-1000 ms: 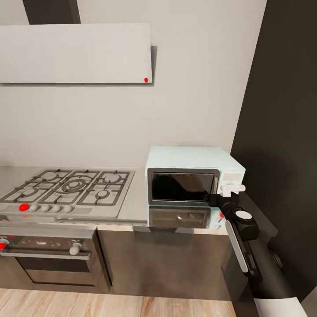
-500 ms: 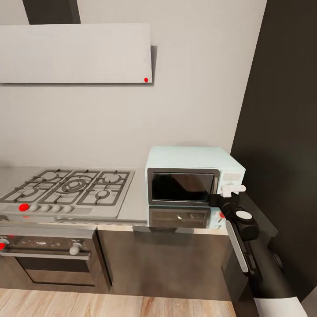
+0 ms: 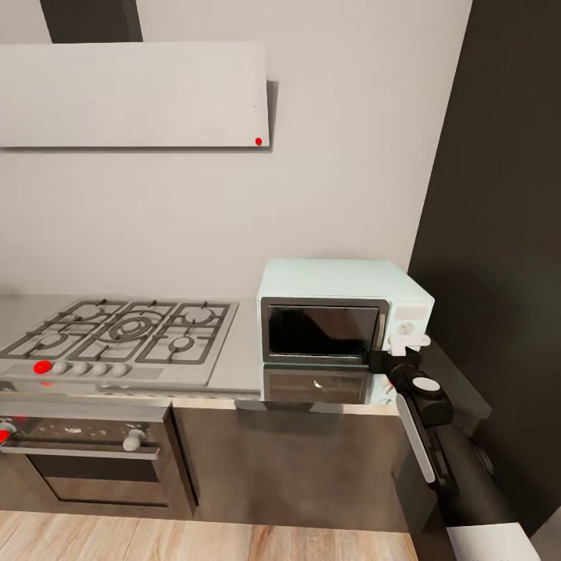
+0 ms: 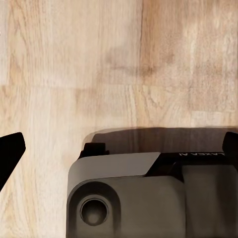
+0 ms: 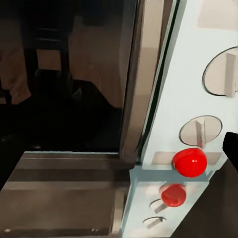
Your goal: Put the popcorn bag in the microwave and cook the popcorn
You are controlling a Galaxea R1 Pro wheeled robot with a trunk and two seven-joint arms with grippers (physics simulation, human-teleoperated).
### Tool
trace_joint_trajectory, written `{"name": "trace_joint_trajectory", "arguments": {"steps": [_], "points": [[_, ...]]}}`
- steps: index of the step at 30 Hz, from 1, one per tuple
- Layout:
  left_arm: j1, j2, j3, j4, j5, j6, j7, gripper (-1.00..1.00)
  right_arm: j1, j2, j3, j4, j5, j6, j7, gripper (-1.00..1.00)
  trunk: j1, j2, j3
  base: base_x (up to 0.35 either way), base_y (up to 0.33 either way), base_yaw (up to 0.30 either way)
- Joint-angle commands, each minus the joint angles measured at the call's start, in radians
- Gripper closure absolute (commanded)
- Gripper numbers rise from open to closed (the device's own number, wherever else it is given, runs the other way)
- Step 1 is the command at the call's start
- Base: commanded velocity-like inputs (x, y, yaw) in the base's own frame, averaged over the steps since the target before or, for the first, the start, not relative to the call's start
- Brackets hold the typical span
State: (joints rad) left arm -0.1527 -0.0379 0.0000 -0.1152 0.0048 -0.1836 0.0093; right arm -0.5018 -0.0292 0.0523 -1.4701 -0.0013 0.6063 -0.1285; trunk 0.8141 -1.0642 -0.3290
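One pale mint-blue boxy microwave (image 3: 343,312) is sitting at the right end of the smooth grey countertop (image 3: 241,366), its dark glass door shut and reflecting in the glossy slab. The right gripper (image 3: 407,340), black-fingered on a black arm, is hovering right at the microwave's knob panel near the door's right edge; whether its jaws are parted or closed cannot be told. The right wrist view is looking close at that panel, where a round red button (image 5: 189,161) is showing below two pale knobs, beside the grey door frame. The left gripper (image 4: 119,144) is hanging over the light wooden floor (image 4: 74,74); its jaws are standing wide apart. To the microwave's left, a steel gas hob (image 3: 117,335) is lying in the countertop above a dark built-in oven (image 3: 86,460).
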Motion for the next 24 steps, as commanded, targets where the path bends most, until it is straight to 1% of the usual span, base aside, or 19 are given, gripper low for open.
{"name": "trace_joint_trajectory", "arguments": {"steps": [1,5,17,24], "points": [[-0.001,0.000,0.000,0.001,0.001,-0.004,0.001,-1.00,-0.001,-0.001,0.003,-0.001,0.000,0.006,-0.007,-1.00,0.000,-0.001,-0.001,0.014,0.000,0.000],[-0.001,0.000,0.000,0.001,0.000,-0.004,0.001,-1.00,0.000,-0.001,0.003,-0.002,0.000,0.006,-0.007,-1.00,0.000,-0.001,-0.001,0.196,0.000,0.000],[-0.001,0.000,0.000,0.001,0.000,-0.004,0.001,-1.00,0.000,-0.002,0.003,-0.006,0.000,0.006,-0.002,-1.00,0.000,-0.001,-0.001,0.008,0.000,0.000],[-0.001,0.000,0.000,0.001,0.000,-0.004,0.001,-1.00,0.000,-0.002,0.003,-0.006,0.000,0.006,0.000,-1.00,0.000,-0.001,-0.001,0.133,-0.037,0.000]]}}
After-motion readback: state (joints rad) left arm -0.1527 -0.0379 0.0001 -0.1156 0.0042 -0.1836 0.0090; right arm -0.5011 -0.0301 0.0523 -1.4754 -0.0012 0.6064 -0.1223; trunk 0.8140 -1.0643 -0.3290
